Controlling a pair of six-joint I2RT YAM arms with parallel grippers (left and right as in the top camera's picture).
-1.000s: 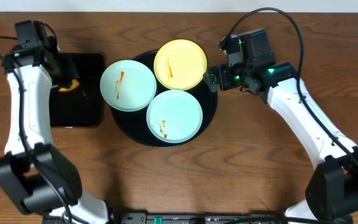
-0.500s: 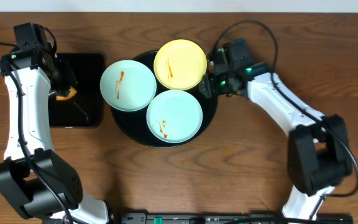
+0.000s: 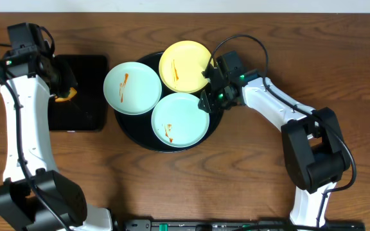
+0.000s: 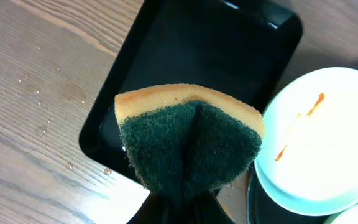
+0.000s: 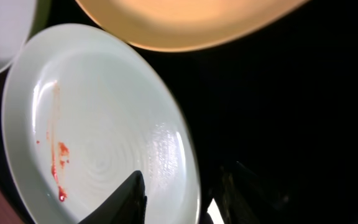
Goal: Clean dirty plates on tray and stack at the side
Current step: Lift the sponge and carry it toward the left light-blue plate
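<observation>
The wooden table (image 3: 249,179) lies bare on the near side and to the right of the round black tray (image 3: 128,127), giving wide open room there. Just left of that tray, with a narrow strip of wood between, sits a rectangular black tray (image 3: 85,109).

All three plates rest on the round tray, streaked with orange-red sauce and crowded edge to edge. The yellow plate (image 3: 186,66) overhangs the tray's far rim. The left blue-green plate (image 3: 132,88) juts past its left rim toward the rectangular tray. The near blue-green plate (image 3: 180,120) lies wholly inside the rim.

The right gripper (image 5: 191,199) is at the tray's right side with its jaws spread. One finger is over the near plate's right edge, the other over bare black tray.

The left gripper (image 3: 63,90) hangs left of the round tray, above the rectangular one. It pinches a folded sponge (image 4: 188,140), green scouring face outward.
</observation>
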